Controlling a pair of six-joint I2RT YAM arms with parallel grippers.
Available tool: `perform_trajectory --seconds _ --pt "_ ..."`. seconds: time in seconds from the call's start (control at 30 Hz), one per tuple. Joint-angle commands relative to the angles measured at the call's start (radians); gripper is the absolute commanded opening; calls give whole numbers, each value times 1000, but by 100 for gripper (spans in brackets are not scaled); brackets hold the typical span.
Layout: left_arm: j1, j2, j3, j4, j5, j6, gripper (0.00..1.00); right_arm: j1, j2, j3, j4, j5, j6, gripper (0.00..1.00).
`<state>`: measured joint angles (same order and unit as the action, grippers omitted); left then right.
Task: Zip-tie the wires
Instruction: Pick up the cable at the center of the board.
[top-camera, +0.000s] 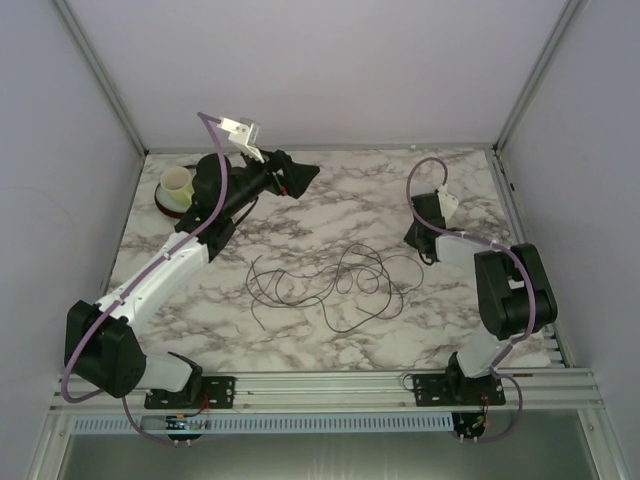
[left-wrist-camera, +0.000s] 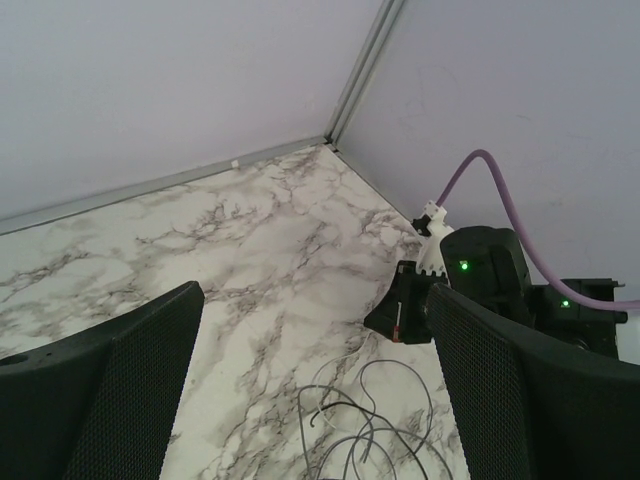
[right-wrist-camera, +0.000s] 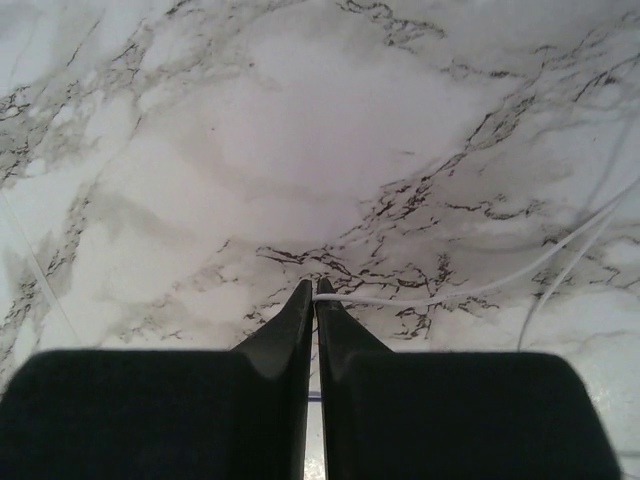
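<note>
thin pale strand pinched by right gripper (right-wrist-camera: 315, 288); left gripper (left-wrist-camera: 312, 300) spread wide

Two arms (top-camera: 165, 270) are sharing one bench (top-camera: 330, 345); one tangle of wires (top-camera: 335, 280) is lying there, plus seemingly one cup (top-camera: 177, 186).

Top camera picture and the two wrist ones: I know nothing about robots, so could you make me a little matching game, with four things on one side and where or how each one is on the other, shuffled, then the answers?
Things
1. left gripper
2. right gripper
3. wires
4. cream cup

Place or state
A. lying in loose loops in the middle
B. shut, a thin pale strand reaching its tips
C. standing in the far left corner
D. wide open, raised off the marble

Pairs: 1-D, 2-B, 3-A, 4-C
</note>
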<state>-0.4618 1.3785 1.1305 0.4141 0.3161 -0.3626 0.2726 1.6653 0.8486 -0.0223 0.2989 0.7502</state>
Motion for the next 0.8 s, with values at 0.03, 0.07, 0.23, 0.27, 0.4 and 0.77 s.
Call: perform_trajectory --seconds 0.03,0.07,0.23,0.27,0.4,0.77 --pt "3 6 40 29 36 -3 95 -6 -21 42 67 36 -102 0" --pt "4 7 40 32 37 -6 95 -6 -28 47 67 39 -118 0" --pt "4 21 62 41 42 -24 94 7 -80 96 46 42 -201 0" --pt "4 31 79 36 47 -30 94 10 -92 115 34 41 -223 0" --pt "18 100 209 -12 69 -95 95 38 -161 189 18 36 -303 0" --pt "85 353 456 279 478 -433 95 137 -386 316 39 12 -295 0"
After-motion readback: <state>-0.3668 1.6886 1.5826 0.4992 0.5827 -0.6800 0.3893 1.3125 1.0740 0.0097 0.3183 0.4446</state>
